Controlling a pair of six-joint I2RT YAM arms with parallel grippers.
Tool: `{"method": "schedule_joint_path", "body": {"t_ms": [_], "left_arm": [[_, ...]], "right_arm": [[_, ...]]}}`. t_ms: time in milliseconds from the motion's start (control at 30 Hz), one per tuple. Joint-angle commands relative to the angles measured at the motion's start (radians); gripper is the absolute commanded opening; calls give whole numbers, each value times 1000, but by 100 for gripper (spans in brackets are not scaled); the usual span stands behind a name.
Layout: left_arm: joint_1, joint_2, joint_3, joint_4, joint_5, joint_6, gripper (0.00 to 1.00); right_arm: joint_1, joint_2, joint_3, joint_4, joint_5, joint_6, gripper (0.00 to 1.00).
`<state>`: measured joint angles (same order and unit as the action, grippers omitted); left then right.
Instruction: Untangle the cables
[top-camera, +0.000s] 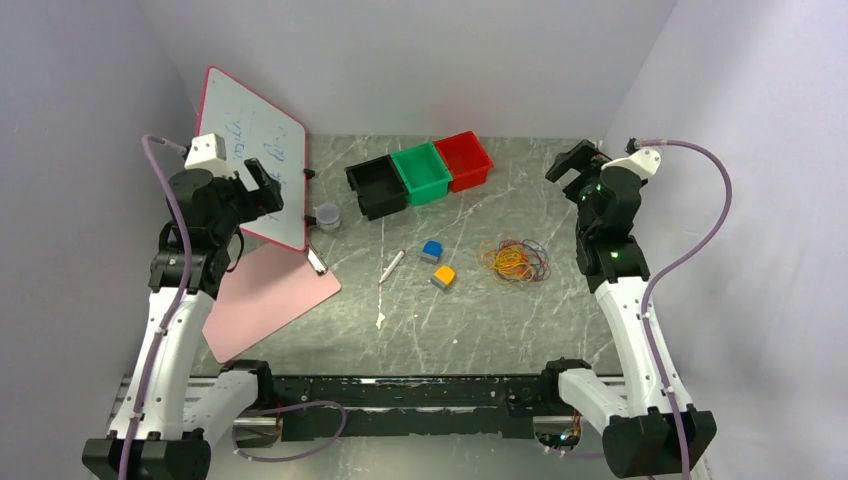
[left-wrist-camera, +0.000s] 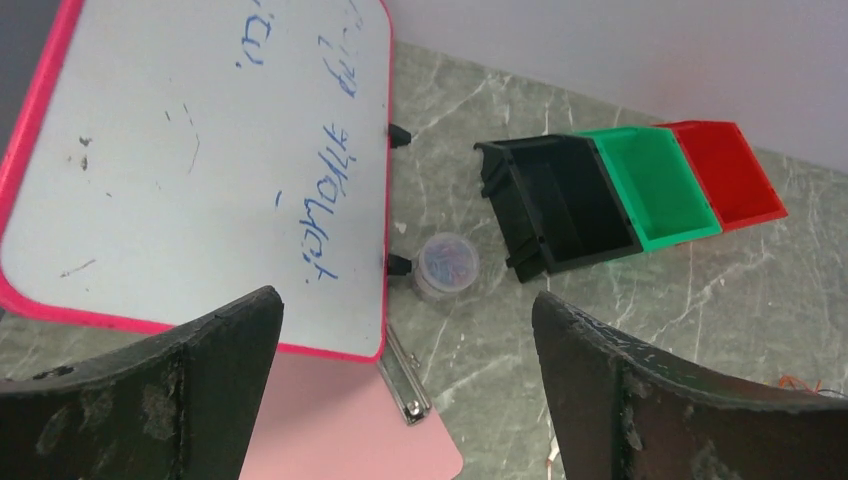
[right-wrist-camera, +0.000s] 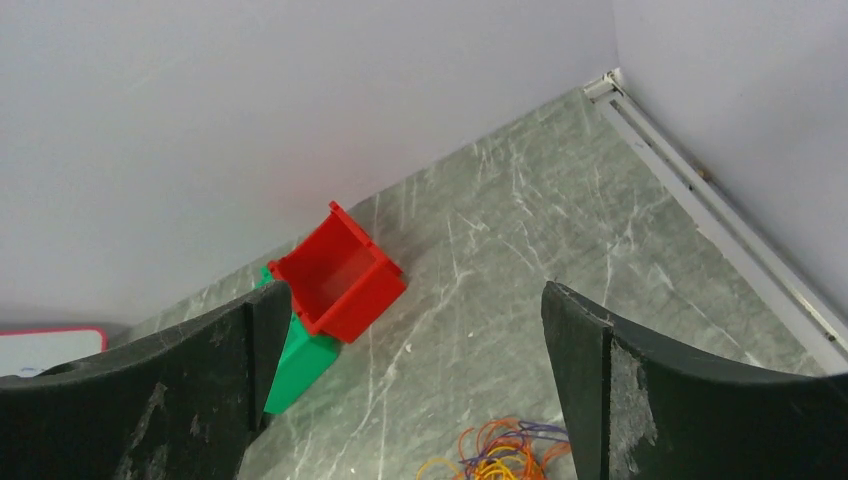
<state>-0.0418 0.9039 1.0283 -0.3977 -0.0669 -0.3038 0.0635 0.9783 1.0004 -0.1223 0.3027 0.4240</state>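
The tangled bunch of thin yellow-orange, red-orange and dark purple wire cables (top-camera: 515, 260) lies flat on the grey marbled table (top-camera: 480, 320), right of centre and just beside the right arm's forearm. We judge the right arm much the nearer one for the first reach. The right gripper (top-camera: 575, 165) is held high and aimed at the far wall, towards the open red plastic bin (right-wrist-camera: 335, 280). In its wrist view the cables show only at the bottom edge, between the two fingers. So they lie below and on the near side of where it points, and we would have to tip it down and draw it back. The bunch is roughly round, a little wider across the table than deep, with no clear long axis. The right jaws stand wide apart and hold nothing. The left gripper (top-camera: 258, 188), also spread wide and empty, hovers over the pink-framed whiteboard (top-camera: 250, 160), well apart from the cables.
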Motion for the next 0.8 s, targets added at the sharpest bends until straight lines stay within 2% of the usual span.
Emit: {"method": "schedule_joint_path", "body": {"t_ms": [0,100,200,367,567,767], "left_arm": [[16,13,34,-63,23,-24,99],[18,16,25,-69,-2,-40,99],[20,16,1,-55,51,8,99],[23,14,-18,-41,89,-1,100],[24,-27,-82,7,140,30,100],[24,-47,-116,-49,99,42,99]], "right_arm": [[-12,-20,13,-30,-18,31,100],[-13,-21,14,-52,-6,35,100],[-14,4,13,-78,17,43,100],[-15,31,7,-135,71,86,100],[-16,43,-29,-164,15,131,100],[-13,115,-3,-245,-23,230,100]]}}
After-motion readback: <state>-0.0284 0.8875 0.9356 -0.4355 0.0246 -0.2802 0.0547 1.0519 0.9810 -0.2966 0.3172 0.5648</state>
